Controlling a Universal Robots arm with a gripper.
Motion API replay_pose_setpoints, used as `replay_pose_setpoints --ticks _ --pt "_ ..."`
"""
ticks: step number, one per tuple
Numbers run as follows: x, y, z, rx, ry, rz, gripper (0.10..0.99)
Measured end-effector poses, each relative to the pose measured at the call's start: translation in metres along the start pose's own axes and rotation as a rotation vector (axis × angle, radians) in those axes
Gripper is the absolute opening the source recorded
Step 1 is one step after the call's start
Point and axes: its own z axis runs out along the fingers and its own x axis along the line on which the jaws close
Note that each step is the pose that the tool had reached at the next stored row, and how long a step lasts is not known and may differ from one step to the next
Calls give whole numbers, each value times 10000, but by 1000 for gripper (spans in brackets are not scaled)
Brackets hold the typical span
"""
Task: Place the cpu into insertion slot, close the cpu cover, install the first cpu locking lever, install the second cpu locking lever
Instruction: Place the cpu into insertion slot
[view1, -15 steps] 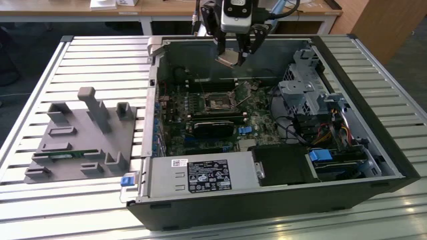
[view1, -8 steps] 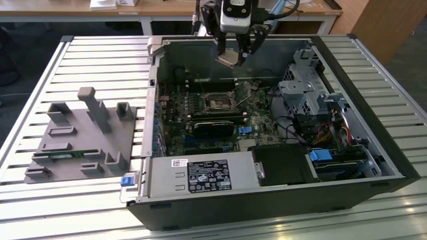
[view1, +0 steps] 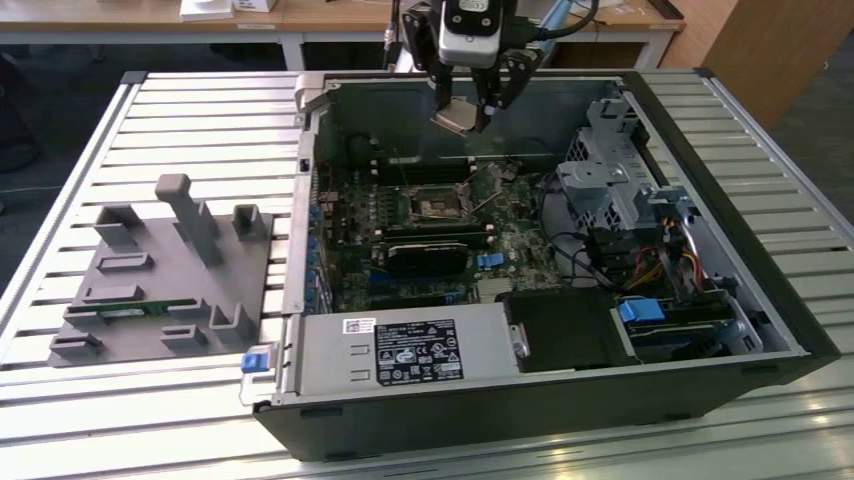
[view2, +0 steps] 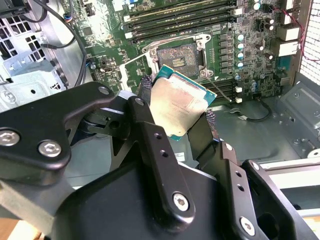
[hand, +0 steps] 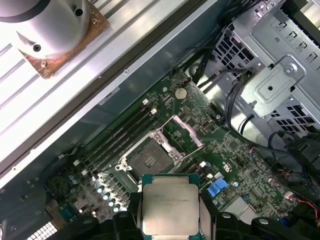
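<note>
Fingers (view2: 201, 137) of the gripper (view2: 177, 102) are spread wide on two opposite edges of the cpu (view2: 176, 107), which is held tilted in the air with its silver-grey top showing in both wrist views (hand: 169, 207). In the exterior view the gripper (view1: 467, 110) hangs with the cpu (view1: 457, 116) over the open computer case (view1: 787, 330). Below the gripper and well apart from it lies the insertion slot (hand: 150, 159), bare, with its dark centre showing on the green motherboard (hand: 240, 167). The cpu cover (hand: 184, 131) stands hinged up along one side of the slot. The memory slots (hand: 117, 140) run along the slot's two adjoining sides.
</note>
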Motion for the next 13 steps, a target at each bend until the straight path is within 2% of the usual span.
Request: replay_pose_setpoints --ticks 13 --pt "0 -1 19 -1 -6 81 541"
